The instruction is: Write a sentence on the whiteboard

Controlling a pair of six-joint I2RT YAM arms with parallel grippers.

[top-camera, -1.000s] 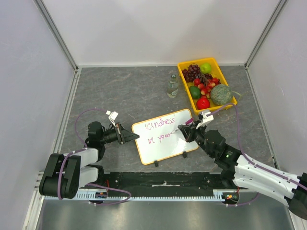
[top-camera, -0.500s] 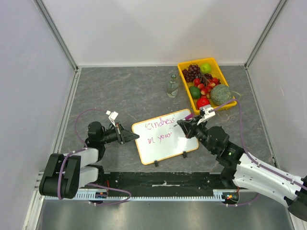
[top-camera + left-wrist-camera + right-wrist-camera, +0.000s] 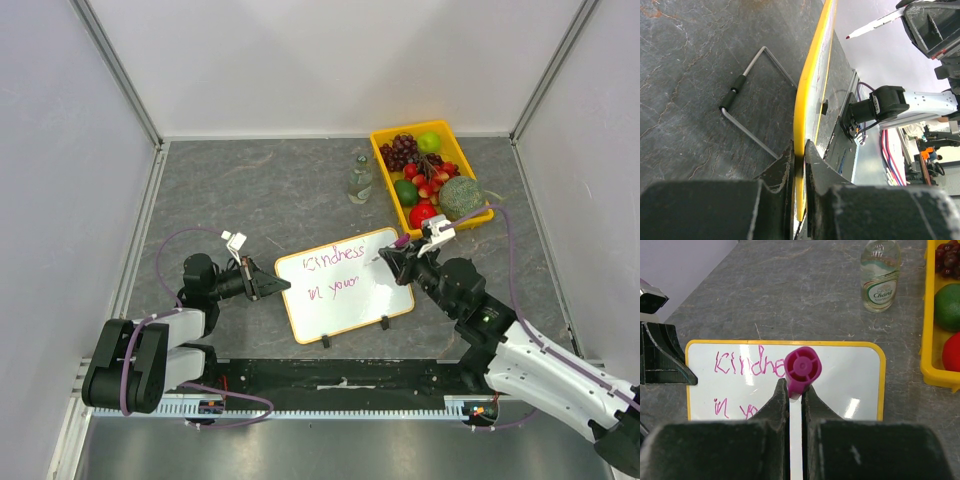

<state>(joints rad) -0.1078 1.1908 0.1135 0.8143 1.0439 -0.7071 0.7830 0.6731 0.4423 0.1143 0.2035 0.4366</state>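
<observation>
We see the flat white whiteboard with rounded corners and a thin yellow-orange rim (image 3: 350, 300) propped at a tilt on a wire stand on the grey stone-look table (image 3: 250, 190), between the two arms and near the table's front edge, turned at a slant. Two small black clips (image 3: 326, 340) sit along its near long edge.

The purple-pink handwritten sentence (image 3: 338, 257) runs in two lines on the left and middle of the board; we read "Kindness" above and "in your" below.

Our left hand (image 3: 280, 286) is clenched on the board's left short edge. In the left wrist view its two fingers pinch the yellow rim from both sides. Just beside that edge a bent wire leg with a black sleeve (image 3: 736, 90) rests on the table.

Our right hand (image 3: 390, 264) is over the board's right end, clenched on a white marker with a magenta end cap (image 3: 802, 369). In the right wrist view the barrel runs between the closed fingers and the cap hides the last letters of the upper word. From the left wrist the marker's red tip seems to hang just off the board's face; we cannot tell for sure whether it touches.

Behind the board stands a small clear glass bottle (image 3: 360, 180), upright, and just right of it a yellow rectangular plastic tray (image 3: 381, 163) filled with fruit.
</observation>
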